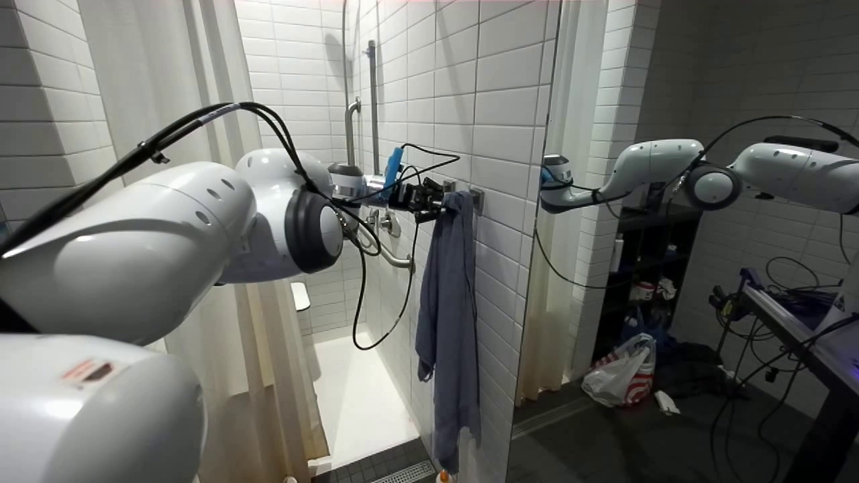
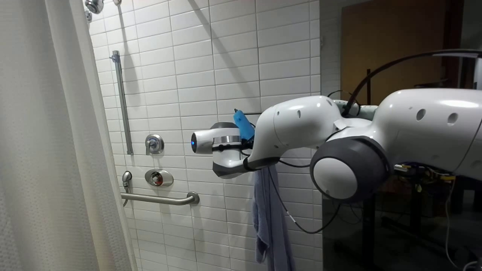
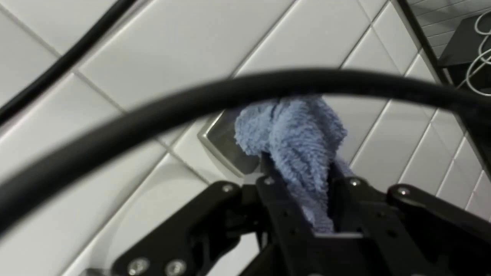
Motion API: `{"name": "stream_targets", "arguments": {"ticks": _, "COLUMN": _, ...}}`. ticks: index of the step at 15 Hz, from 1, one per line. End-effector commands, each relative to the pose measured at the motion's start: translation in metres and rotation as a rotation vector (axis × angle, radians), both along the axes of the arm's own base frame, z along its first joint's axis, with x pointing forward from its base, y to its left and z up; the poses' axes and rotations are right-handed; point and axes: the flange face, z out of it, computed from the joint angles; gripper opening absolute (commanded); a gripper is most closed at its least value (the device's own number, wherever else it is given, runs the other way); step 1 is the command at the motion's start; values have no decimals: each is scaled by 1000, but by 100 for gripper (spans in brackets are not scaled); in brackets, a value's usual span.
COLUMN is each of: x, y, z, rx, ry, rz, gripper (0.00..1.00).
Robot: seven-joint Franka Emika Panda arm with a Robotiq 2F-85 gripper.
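Wrist view: the tool [image 3: 305, 184] is pinching the bunched top of a blue towel [image 3: 299, 138].
The jaws are pressing it from both sides, gathering the towel into a narrow fold; below, in both exterior views, the towel is hanging freely along the tiled wall [image 3: 184, 46].
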Motion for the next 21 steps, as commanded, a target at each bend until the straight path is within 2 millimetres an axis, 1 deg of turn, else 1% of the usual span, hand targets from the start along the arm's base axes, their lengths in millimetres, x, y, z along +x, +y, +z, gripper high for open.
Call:
{"name": "stream_targets", "arguments": {"ticks": 1, "x": 0, "y": -5, "z": 3, "rx": -9, "ry": 6, "rz": -8, "gripper": 6}}
{"name": "stream_targets", "arguments": {"ticks": 4, "x": 0, "y": -2, "z": 0, "rx": -24, "ry": 8, "rz": -6, "gripper": 3}}
{"name": "stream_targets", "arguments": {"ticks": 5, "x": 0, "y": -3, "z": 0, "rx": -37, "ry": 7, "rz": -5, "gripper": 5}}
{"name": "stream_targets", "arguments": {"ticks": 6, "x": 0, "y": -3, "z": -1, "rx": -47, "ry": 14, "rz": -4, "gripper": 4}}
{"name": "stream_targets", "arguments": {"ticks": 8, "x": 0, "y": -2, "z": -4, "rx": -68, "ry": 28, "rz": -1, "gripper": 4}}
{"name": "stream_targets", "arguments": {"ticks": 9, "x": -10, "y": 26, "z": -17, "rx": -97, "ry": 42, "rz": 2, "gripper": 4}}
{"name": "stream_targets", "arguments": {"ticks": 10, "x": -13, "y": 33, "z": -22, "rx": -133, "ry": 60, "rz": -2, "gripper": 4}}
{"name": "stream_targets", "arguments": {"ticks": 11, "x": -21, "y": 48, "z": -31, "rx": -183, "ry": 94, "rz": -14, "gripper": 4}}
{"name": "stream_targets", "arguments": {"ticks": 12, "x": -26, "y": 55, "z": -39, "rx": -224, "ry": 122, "rz": -22, "gripper": 2}}
{"name": "stream_targets", "arguments": {"ticks": 13, "x": -31, "y": 62, "z": -47, "rx": -267, "ry": 146, "rz": -29, "gripper": 3}}
{"name": "stream_targets", "arguments": {"ticks": 15, "x": -38, "y": 74, "z": -52, "rx": -367, "ry": 184, "rz": -43, "gripper": 2}}
{"name": "stream_targets", "arguments": {"ticks": 17, "x": -45, "y": 80, "z": -56, "rx": -460, "ry": 230, "rz": -74, "gripper": 2}}
{"name": "stream_targets", "arguments": {"ticks": 21, "x": -50, "y": 89, "z": -70, "rx": -548, "ry": 268, "rz": -81, "gripper": 2}}
